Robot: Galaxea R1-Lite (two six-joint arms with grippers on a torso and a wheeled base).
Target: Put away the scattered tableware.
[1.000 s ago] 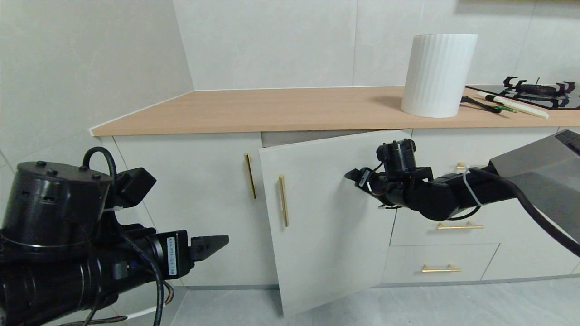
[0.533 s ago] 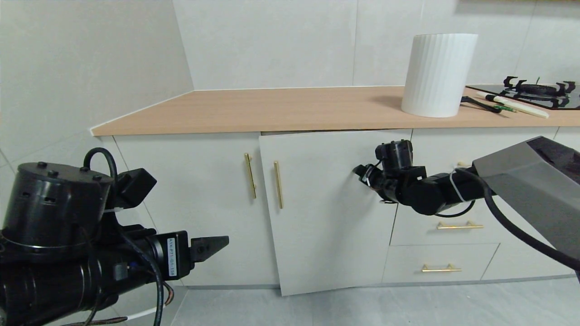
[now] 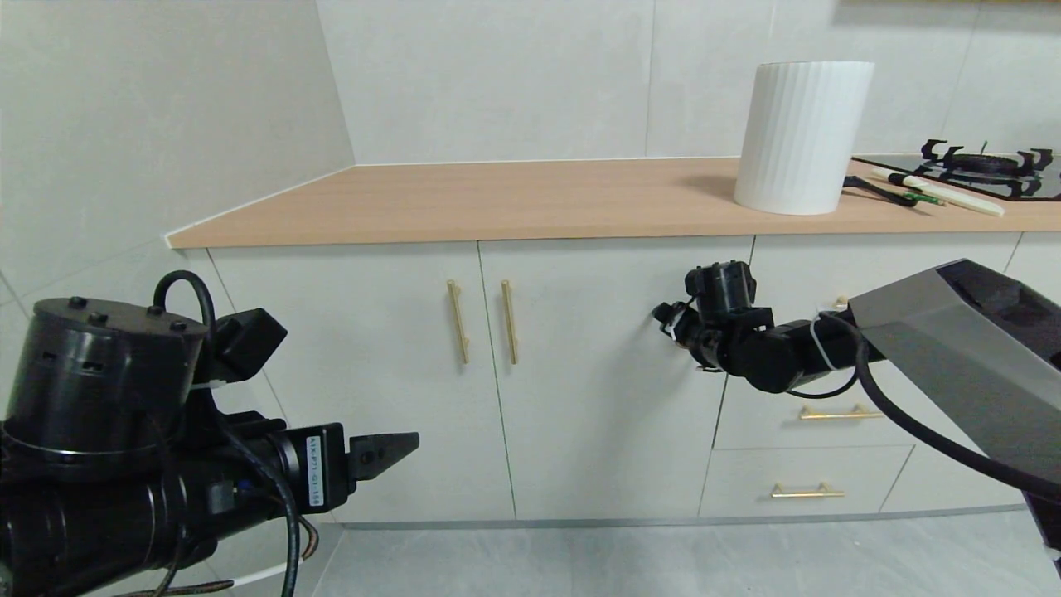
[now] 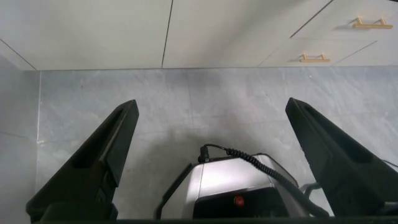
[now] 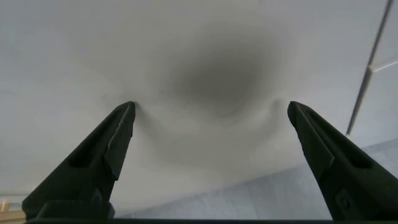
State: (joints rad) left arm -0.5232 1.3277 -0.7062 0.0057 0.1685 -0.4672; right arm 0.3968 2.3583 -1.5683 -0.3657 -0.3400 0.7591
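- My right jaws are open and hold nothing. Their two tips rest against the cupboard door, away from its gold handle. I think that is because a flat push shuts a door, and a push needs no grip.
- The door looks shut, level with the other door next to it.
- My left jaws are open too, with nothing in them. They hang low on my left side, over the floor, well apart from the cupboard. I guess that keeps them out of the way.
- The tableware is up on the table. A black-handled tool and a long pale tool lie just beside the tall white pot, near the stove.
- They are not yet put away, so I think they come next.
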